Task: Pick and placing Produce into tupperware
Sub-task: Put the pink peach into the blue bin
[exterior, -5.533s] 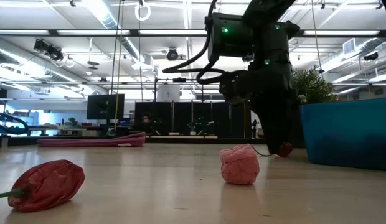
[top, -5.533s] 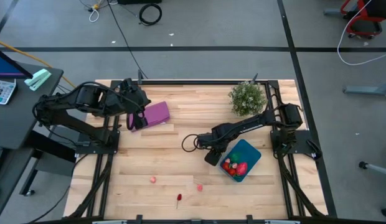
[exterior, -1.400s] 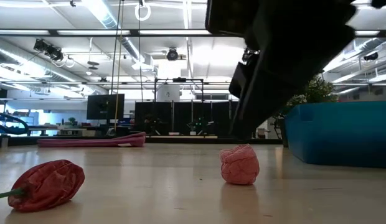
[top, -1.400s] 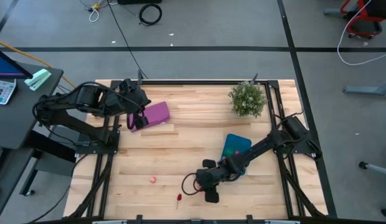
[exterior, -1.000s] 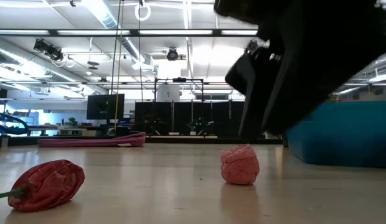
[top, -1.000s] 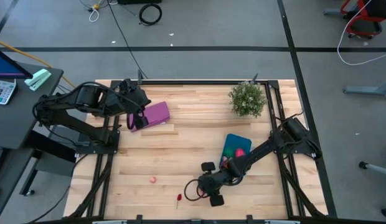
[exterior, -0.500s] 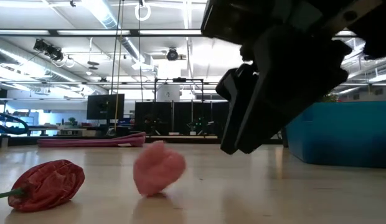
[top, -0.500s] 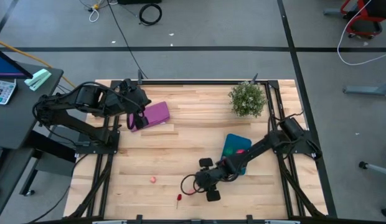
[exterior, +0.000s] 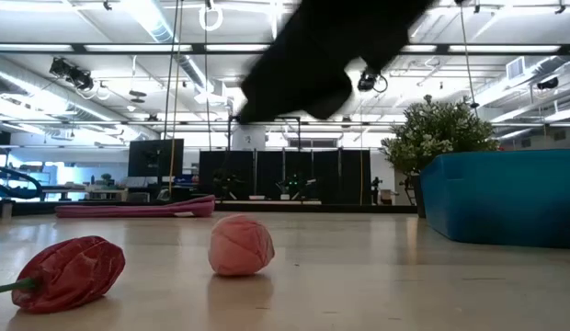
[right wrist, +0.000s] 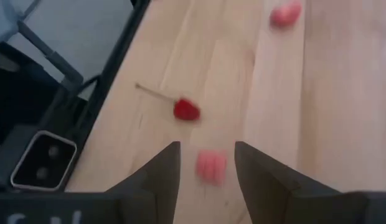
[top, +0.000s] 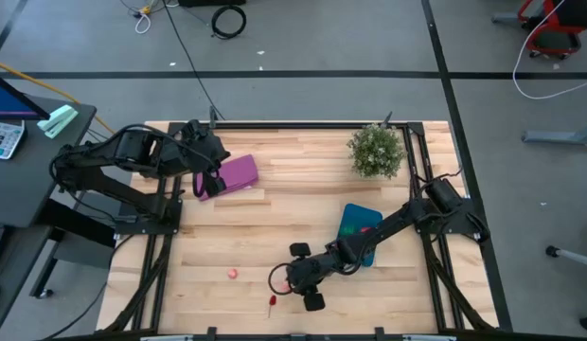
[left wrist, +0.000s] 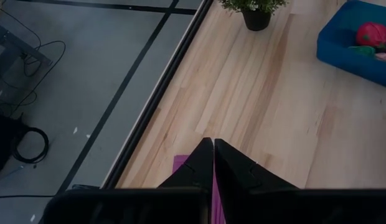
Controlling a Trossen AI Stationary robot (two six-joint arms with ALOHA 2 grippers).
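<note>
High view: the right gripper point(top: 293, 278) has moved left along the near part of the table since half a second ago, away from the tub point(top: 355, 218), which sits right of centre with produce already in it; a red pepper point(top: 272, 301) lies just left of the gripper and a pink piece point(top: 233, 274) further left. The left gripper point(top: 206, 182) waits at the far left over a purple object point(top: 239, 173). Low view: a second pink piece point(exterior: 240, 245) has rolled left from its earlier spot and now rests free on the wood – judged a missed or nudged pick, so this item needs another approach. Left wrist view: the fingers are pressed together, holding nothing. Right wrist view: it alone shows the fingers point(right wrist: 162, 167) apart with the rolled pink piece lying between them, ungripped – a fact the arm hides from above.
</note>
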